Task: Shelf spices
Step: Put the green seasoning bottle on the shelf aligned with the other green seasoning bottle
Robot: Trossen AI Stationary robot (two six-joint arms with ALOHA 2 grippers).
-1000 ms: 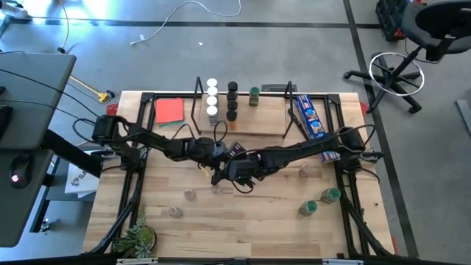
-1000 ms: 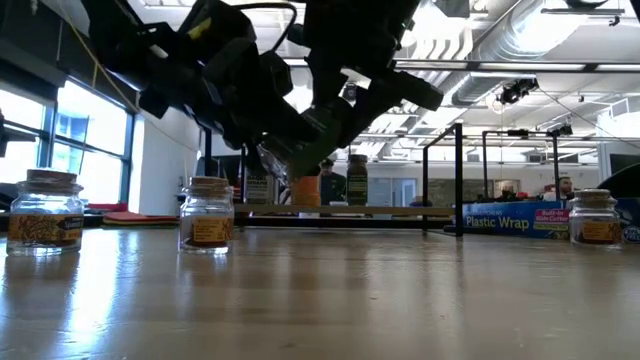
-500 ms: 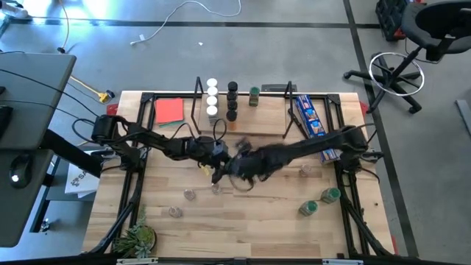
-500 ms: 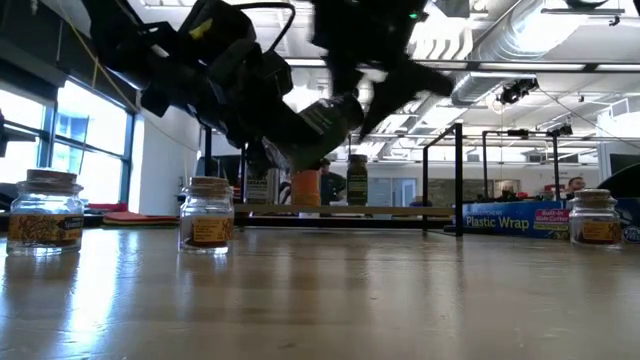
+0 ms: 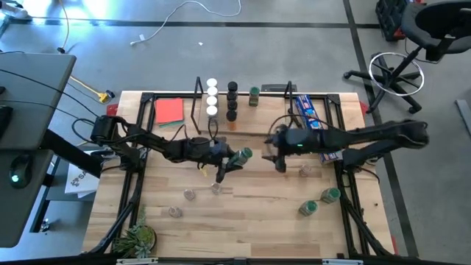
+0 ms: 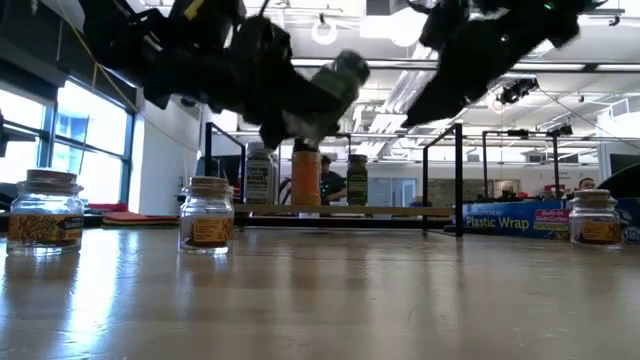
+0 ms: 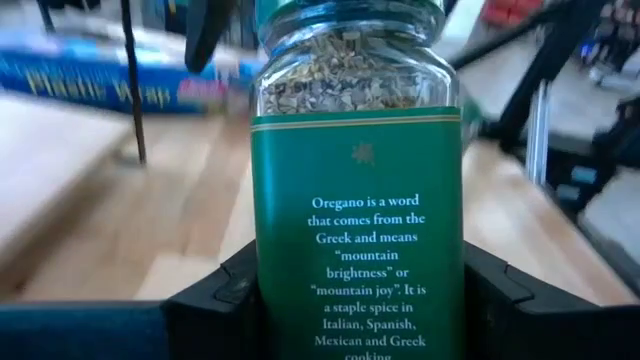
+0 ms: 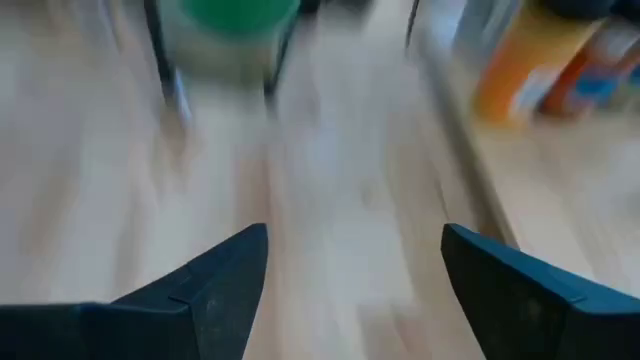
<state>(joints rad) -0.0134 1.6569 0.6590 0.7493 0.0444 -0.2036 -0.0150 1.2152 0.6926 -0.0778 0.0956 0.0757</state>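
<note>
Left gripper: closed on an oregano jar, green label and green lid, held clear of the table near its middle, in front of the shelf. In the left wrist view the jar sits between both dark fingers, label facing the camera.
Right gripper: empty, fingers spread wide with bare wood between them; it hangs above the table to the right of the held jar, apart from it.
Shelf: wooden board in a black wire frame at the far side of the table. On it stand a column of white-lidded jars, a column of black-lidded jars and one green-lidded jar.
Loose jars, left: two cork-lidded jars on the front left of the table; a third stands below the left gripper.
Loose jars, right: two green-lidded jars lie near the front right; one cork-lidded jar stands just beyond them.
Other items: a red card lies left of the shelf; a blue plastic wrap box lies right of it; a small plant sits at the front left corner.
</note>
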